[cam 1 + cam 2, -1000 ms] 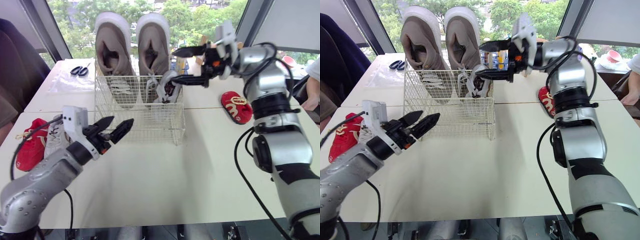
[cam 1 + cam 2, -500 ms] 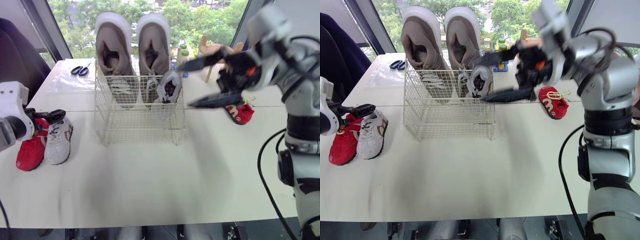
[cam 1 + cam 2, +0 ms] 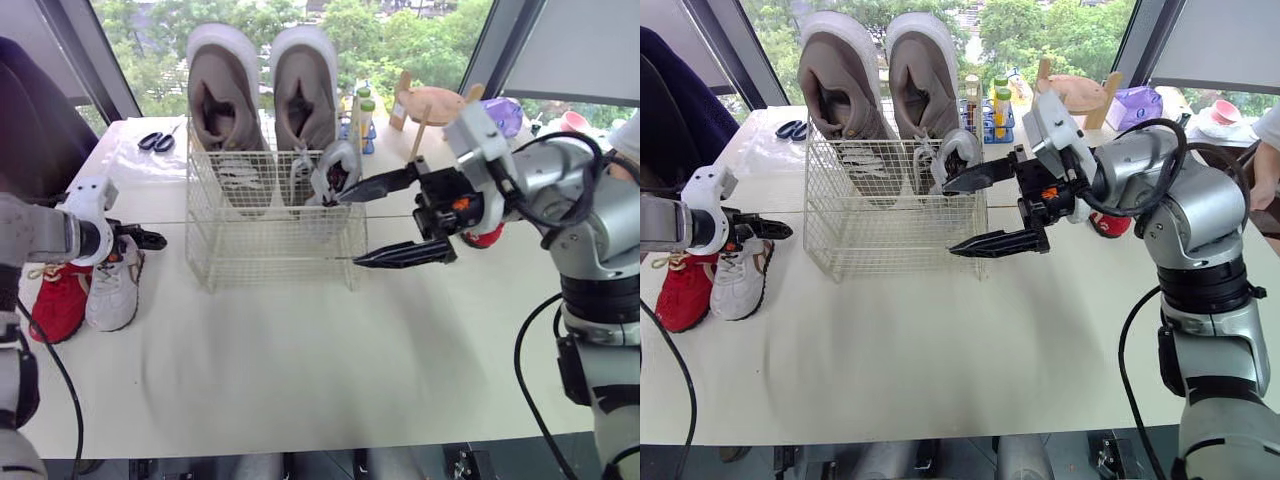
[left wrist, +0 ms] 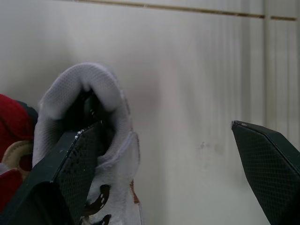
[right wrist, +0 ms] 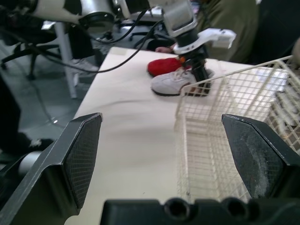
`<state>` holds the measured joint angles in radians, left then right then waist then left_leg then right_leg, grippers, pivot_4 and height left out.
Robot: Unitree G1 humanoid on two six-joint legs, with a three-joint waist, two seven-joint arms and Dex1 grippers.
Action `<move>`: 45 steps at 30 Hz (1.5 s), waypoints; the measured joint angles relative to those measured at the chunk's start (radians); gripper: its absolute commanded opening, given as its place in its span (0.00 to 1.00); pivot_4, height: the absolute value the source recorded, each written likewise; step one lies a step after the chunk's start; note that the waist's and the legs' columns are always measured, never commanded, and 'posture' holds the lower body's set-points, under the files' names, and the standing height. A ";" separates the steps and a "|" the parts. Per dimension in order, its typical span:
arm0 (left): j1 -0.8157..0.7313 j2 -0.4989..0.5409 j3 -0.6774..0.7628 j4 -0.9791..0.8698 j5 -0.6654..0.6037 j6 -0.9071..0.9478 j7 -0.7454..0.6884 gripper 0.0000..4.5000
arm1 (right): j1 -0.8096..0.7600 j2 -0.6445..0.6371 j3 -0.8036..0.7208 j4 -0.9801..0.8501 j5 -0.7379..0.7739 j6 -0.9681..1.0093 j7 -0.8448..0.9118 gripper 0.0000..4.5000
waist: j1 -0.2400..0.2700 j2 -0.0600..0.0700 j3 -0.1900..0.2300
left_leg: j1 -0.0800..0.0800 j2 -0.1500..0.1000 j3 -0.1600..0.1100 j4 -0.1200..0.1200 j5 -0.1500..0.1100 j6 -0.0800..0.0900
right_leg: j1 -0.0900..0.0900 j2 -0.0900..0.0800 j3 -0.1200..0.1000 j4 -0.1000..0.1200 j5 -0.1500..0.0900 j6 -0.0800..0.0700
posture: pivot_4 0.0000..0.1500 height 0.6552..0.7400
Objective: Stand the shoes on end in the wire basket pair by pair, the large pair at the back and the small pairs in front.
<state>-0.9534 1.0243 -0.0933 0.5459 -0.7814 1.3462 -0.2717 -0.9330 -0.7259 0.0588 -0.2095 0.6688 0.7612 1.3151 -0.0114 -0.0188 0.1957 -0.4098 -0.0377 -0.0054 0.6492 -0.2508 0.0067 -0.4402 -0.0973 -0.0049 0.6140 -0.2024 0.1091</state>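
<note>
Open left claw (image 4: 161, 126) straddles the collar of the white sneaker (image 4: 89, 93), so closing on it likely comes next; right claw (image 3: 348, 231) hovers open, empty.

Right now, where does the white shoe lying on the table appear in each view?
Left eye: white shoe, far left.
Right eye: far left again.
Left wrist: close up.
Right wrist: beyond the wire basket, at.
Shared landmark: red shoe beside it.
</note>
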 measured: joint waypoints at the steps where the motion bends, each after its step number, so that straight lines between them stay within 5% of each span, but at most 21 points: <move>1: -0.025 -0.012 -0.022 0.043 0.043 -0.007 -0.033 1.00 | 0.002 0.004 -0.001 -0.006 0.005 0.002 -0.013 0.98 | 0.000 0.000 0.000 | 0.000 0.000 0.000 0.000 0.000 0.000 | 0.000 0.000 0.000 0.000 0.000 0.000 | 1.00 1.00; 4: -0.120 -0.091 -0.079 0.265 0.186 -0.132 -0.131 0.80 | 0.011 0.023 -0.015 -0.018 0.017 0.013 -0.065 1.00 | 0.002 0.000 0.000 | 0.000 0.000 0.000 0.001 0.000 0.000 | 0.000 0.000 0.000 0.000 0.000 0.000 | 1.00 1.00; 11: -0.250 -0.183 -0.107 0.605 0.446 -0.372 -0.275 0.01 | 0.024 0.038 -0.027 -0.042 0.032 0.035 -0.151 1.00 | 0.011 -0.001 0.000 | 0.000 0.000 0.000 0.003 0.000 0.001 | 0.001 0.000 0.000 0.001 0.000 0.000 | 1.00 1.00; 20: -0.300 -0.175 0.008 0.589 0.538 -0.348 -0.288 0.01 | 0.050 0.026 -0.034 -0.061 0.053 0.049 -0.202 1.00 | 0.020 -0.006 0.001 | -0.005 0.001 -0.001 0.005 0.000 0.001 | -0.002 0.000 -0.001 0.002 0.000 0.001 | 1.00 1.00; 23: -0.305 -0.126 0.220 0.270 0.488 -0.145 -0.185 0.01 | 0.051 0.006 -0.055 -0.052 0.072 0.083 -0.222 1.00 | 0.013 -0.008 0.002 | -0.017 0.001 -0.004 0.013 -0.001 0.002 | -0.009 0.000 -0.003 0.004 0.001 0.002 | 1.00 1.00; 27: -0.275 -0.408 0.729 -0.558 0.411 0.148 0.002 0.01 | 0.063 -0.001 -0.075 -0.043 0.114 0.129 -0.227 1.00 | 0.020 -0.008 0.001 | -0.017 -0.001 -0.003 0.016 -0.003 0.005 | -0.005 -0.004 -0.002 -0.001 0.005 0.008 | 1.00 1.00; 30: -0.264 -0.641 0.896 -1.076 0.373 0.232 0.066 0.01 | 0.047 0.005 -0.088 -0.002 0.139 0.148 -0.232 1.00 | 0.016 -0.008 0.001 | -0.016 -0.002 -0.001 0.017 -0.003 0.003 | -0.004 -0.005 -0.002 -0.002 0.005 0.009 | 1.00 1.00; 36: -0.116 -0.847 0.880 -1.374 0.246 0.126 0.018 0.01 | -0.014 0.039 -0.097 0.069 0.148 0.141 -0.222 1.00 | 0.020 -0.008 0.001 | -0.010 0.001 -0.002 0.015 -0.002 0.002 | -0.001 -0.001 -0.001 -0.001 0.006 0.006 | 1.00 1.00; 45: 0.170 -1.006 0.538 -1.179 0.299 -0.470 -0.008 0.01 | -0.031 0.077 -0.076 0.055 0.162 0.180 -0.259 1.00 | 0.024 -0.008 0.001 | -0.010 0.001 -0.001 0.016 -0.002 0.004 | -0.002 -0.001 0.000 -0.002 0.007 0.004 | 1.00 1.00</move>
<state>-0.7833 0.0179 0.4444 -0.6326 -0.4825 0.8759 -0.2797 -0.9643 -0.6488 -0.0167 -0.1542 0.8311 0.9415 1.0561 0.0122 -0.0263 0.1964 -0.4202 -0.0370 -0.0061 0.6652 -0.2530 0.0102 -0.4418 -0.0979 -0.0049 0.6122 -0.1949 0.1134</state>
